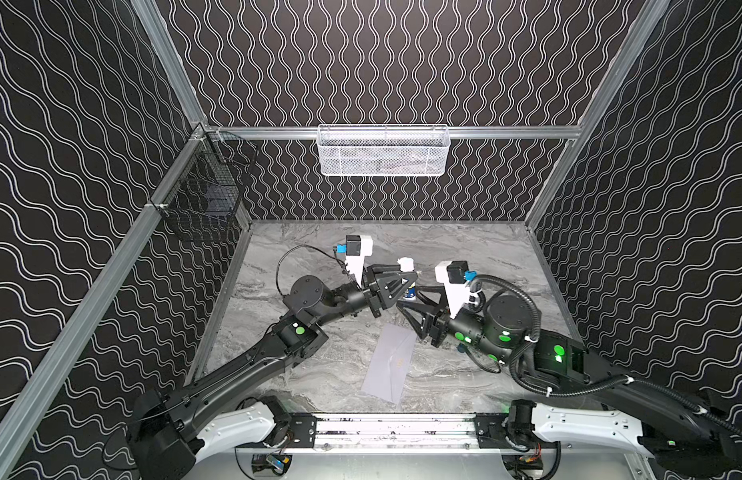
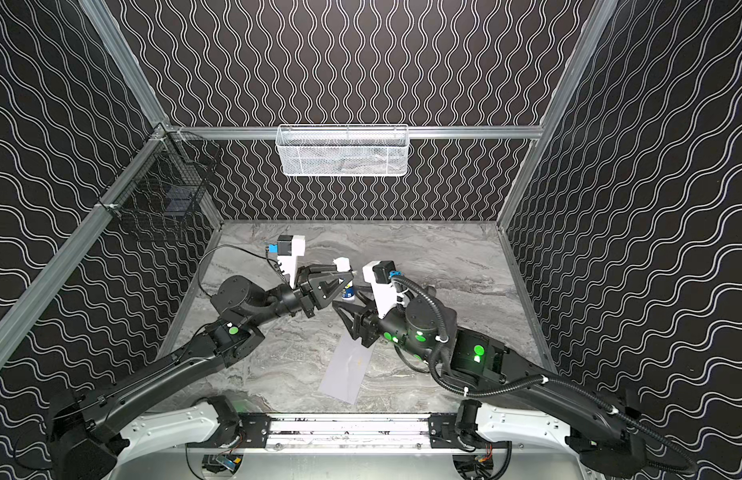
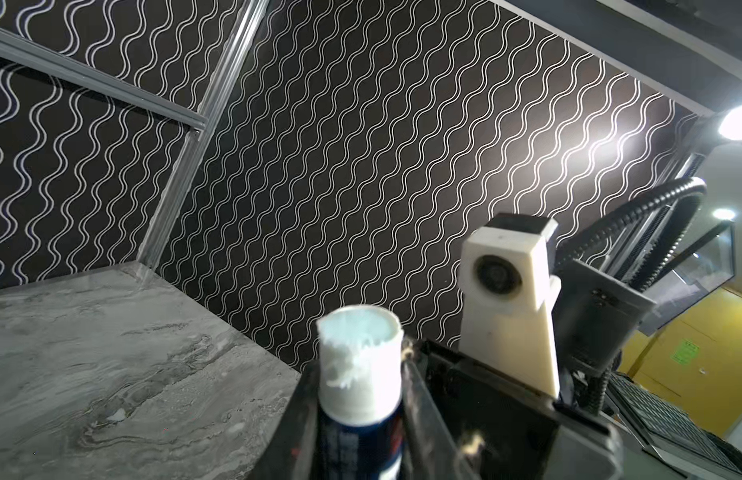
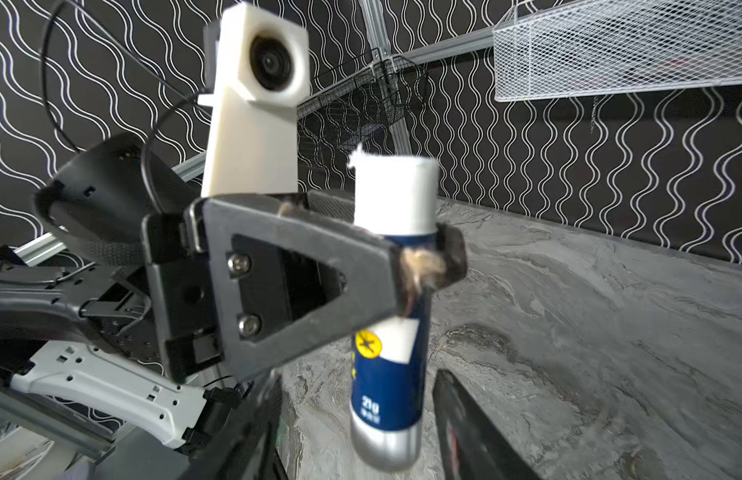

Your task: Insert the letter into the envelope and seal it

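Observation:
The pale grey-lavender envelope (image 1: 392, 361) (image 2: 347, 368) lies flat on the marble table near the front, its pointed flap lying flat on it. The letter is out of view. My left gripper (image 1: 411, 276) (image 2: 346, 276) (image 3: 357, 372) is shut on a blue glue stick (image 1: 408, 291) (image 3: 361, 382) (image 4: 392, 332), held upright above the table with its white glue end uncapped. My right gripper (image 1: 407, 298) (image 4: 357, 374) is open, its fingers (image 4: 461, 419) standing on either side of the stick's silver base without touching it.
A white mesh basket (image 1: 382, 151) hangs on the back wall. A black wire basket (image 1: 207, 199) hangs at the left corner. Patterned walls enclose the marble table (image 1: 485, 270) on three sides. The arms' mounting rail (image 1: 394, 428) runs along the front edge.

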### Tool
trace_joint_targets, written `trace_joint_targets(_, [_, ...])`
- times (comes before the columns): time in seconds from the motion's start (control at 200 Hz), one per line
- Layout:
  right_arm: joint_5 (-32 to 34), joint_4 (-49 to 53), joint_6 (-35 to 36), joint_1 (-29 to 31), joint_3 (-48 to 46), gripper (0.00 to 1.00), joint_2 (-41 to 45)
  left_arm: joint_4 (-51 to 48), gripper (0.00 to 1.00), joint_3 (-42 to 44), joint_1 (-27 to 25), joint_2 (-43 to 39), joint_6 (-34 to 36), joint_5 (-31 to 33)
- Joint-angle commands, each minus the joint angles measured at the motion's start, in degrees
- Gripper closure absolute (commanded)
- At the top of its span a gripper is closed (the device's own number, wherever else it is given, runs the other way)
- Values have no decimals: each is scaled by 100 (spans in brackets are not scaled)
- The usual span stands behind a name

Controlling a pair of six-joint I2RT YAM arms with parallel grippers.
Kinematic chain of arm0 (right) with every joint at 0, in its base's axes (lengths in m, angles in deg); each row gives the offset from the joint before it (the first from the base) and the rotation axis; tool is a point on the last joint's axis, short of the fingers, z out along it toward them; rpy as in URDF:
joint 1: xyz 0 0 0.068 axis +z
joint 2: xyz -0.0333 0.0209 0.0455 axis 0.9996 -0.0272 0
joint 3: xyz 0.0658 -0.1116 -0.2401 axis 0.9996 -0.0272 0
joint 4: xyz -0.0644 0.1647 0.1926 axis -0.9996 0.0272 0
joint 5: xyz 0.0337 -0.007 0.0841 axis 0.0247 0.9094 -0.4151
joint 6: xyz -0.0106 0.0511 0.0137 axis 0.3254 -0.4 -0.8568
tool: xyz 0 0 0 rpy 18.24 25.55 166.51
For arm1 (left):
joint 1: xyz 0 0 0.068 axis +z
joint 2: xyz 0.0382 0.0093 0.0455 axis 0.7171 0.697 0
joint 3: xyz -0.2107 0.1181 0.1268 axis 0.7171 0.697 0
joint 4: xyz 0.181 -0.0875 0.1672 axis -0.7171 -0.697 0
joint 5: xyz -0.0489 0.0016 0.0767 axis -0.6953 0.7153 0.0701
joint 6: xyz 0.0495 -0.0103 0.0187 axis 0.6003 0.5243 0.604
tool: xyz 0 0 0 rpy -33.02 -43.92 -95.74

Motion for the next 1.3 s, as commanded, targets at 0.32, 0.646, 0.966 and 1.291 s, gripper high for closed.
trace_joint_targets(0.32, [-1808,-995,-497,-856,-472,63,117,179,100,47,-4,-89,-93,-20])
trace_joint_targets(0.646, [-2099,-1083,-522,-962,-459,73,3,238,100,47,-4,-59,-104,-30])
trace_joint_targets(0.966, [-2180,-1204,-551,-1049,-442,100,55,207,72,-67,-4,99,-131,-342])
trace_joint_targets(1.291, [-2248,-1017,-434,-1136,-375,100,117,-399,64,-93,-8,3,142,-898])
